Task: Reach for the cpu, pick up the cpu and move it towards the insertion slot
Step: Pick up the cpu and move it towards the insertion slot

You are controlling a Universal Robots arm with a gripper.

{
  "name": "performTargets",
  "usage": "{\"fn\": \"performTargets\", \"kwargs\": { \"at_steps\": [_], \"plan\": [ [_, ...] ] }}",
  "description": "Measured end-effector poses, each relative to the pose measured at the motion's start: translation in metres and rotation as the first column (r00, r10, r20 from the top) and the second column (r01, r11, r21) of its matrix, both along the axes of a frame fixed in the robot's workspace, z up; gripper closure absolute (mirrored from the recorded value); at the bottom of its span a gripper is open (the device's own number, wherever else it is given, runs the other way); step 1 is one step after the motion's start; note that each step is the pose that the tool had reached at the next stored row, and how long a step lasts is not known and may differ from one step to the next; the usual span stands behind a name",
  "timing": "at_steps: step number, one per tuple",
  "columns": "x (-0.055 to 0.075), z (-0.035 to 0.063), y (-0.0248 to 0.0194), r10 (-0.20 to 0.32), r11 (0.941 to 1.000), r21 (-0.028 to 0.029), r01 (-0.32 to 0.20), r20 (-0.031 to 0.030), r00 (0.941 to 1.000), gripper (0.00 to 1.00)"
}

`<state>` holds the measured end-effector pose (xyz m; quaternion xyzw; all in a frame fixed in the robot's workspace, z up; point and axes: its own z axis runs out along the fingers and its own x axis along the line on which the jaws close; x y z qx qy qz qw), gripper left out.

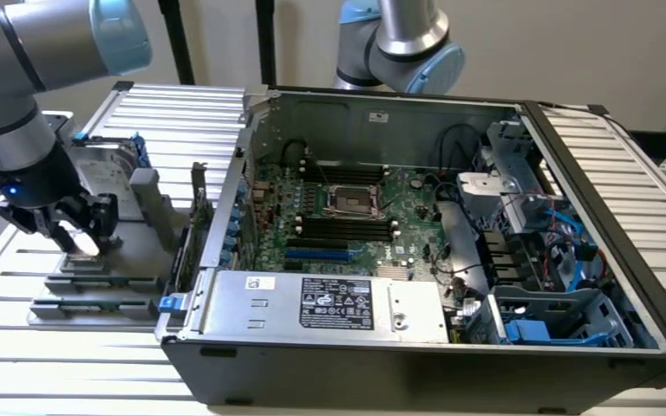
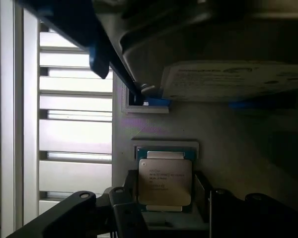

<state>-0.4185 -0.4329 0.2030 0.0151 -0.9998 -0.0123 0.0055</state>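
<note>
1. the cpu (image 2: 165, 182): small flat square chip, silvery lid facing the wrist camera with fine print on it, green board edge showing around the lid. it is at a recessed pocket of a grey holder block (image 1: 125, 260) on the slatted counter (image 1: 9, 347), at the exterior view's left, outside the computer case (image 1: 402, 117).
2. handling, as a judgement: light and rigid, won't flex. the metal lid looks smooth, so it's likely slippery. the underside contacts and thin board corners are probably fragile, so no hard squeeze and no dragging across the pocket.
3. where to hold, as a judgement: two opposite side edges of the board, centred so it doesn't swing or tilt. keep off the flat faces.
4. the hand (image 2: 166, 207): low over the holder, straddling the cpu on two opposite sides, set narrow. cannot tell whether it's clamped on the chip or just around it.
5. in the exterior view the hand (image 1: 65, 227) is right at the bright cpu (image 1: 80, 239), arm coming down from above.
6. hard drive (image 1: 100, 166) with blue bracket stands just behind the cpu on the same holder, close to the hand, a bump risk.
7. the insertion slot (image 1: 350, 199): shiny frame, dark centre, on the motherboard inside the case, well apart from the cpu, with the case wall in between.
</note>
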Motion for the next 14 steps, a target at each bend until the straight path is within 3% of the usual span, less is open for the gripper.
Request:
{"fn": "performTargets", "kwargs": {
  "at_steps": [14],
  "plan": [
    [0.007, 0.0635, 0.0, 0.004, 1.0, -0.0001, -0.004, -0.0006, 1.0, 0.46]
  ]
}}
